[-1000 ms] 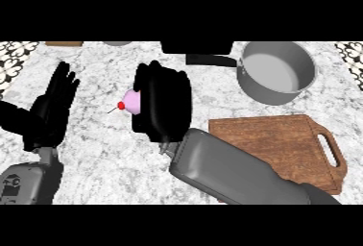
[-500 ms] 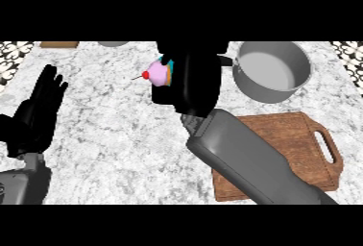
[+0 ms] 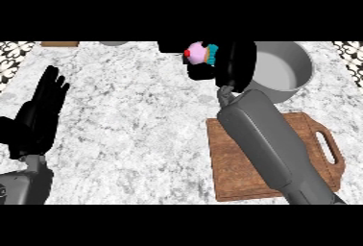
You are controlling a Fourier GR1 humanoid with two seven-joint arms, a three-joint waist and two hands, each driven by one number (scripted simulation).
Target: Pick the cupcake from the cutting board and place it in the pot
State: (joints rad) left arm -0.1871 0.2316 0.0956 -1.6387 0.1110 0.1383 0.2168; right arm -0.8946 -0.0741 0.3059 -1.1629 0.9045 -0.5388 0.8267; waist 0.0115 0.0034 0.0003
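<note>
Robot's black right hand (image 3: pixel 230 65) carries a pink-frosted cupcake with a teal wrapper (image 3: pixel 199 53) towards a grey metal pot (image 3: pixel 287 67).
Its fingers curl round the cupcake, just left of the pot's rim, off the brown wooden cutting board (image 3: pixel 234 173); the black left hand (image 3: pixel 39 117) rests, fingers straight.

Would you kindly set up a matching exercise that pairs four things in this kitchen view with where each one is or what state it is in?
Things:
1. cupcake
2. pot
3. cutting board
4. left hand

Places or states:
A. open and resting at the view's left edge, fingers up
B. on the counter at the lower right, partly under the right forearm
C. held in the right hand, beside the pot's left rim
D. standing at the far right of the counter, nothing visible inside

Pairs: 1-C, 2-D, 3-B, 4-A
</note>
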